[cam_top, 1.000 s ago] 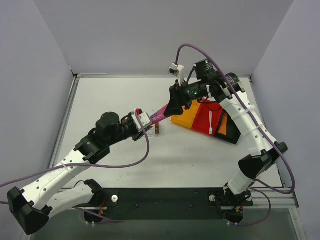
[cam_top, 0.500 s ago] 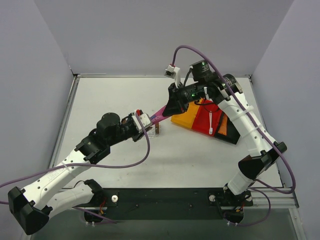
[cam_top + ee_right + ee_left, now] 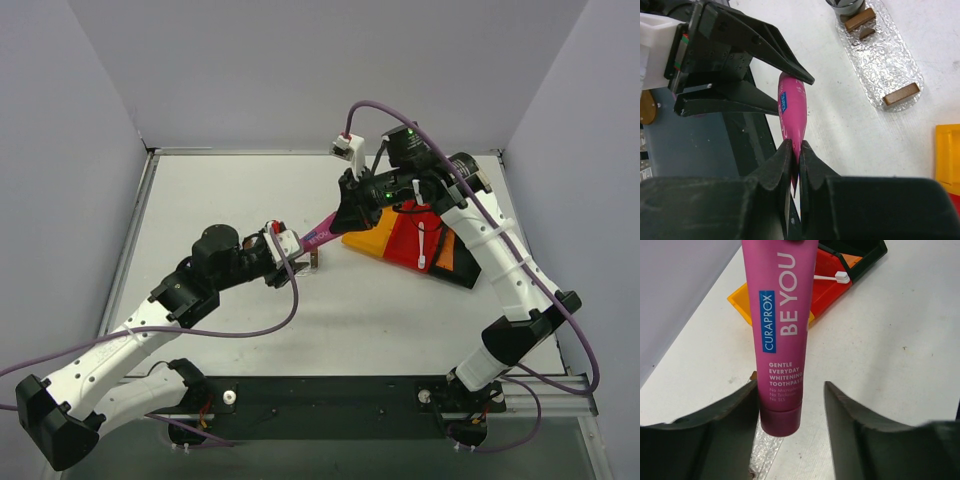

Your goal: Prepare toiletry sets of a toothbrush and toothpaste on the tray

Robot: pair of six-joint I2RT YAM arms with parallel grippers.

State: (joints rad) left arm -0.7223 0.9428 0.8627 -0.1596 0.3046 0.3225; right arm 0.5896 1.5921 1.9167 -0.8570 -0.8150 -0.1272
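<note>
Clamped shut since a second ago, fingers of the right gripper pinch the flat end of the pink toothpaste, held aloft over the bench near the tray. Fingers of the left gripper have spread, released, either side of the tube's cap end.
</note>
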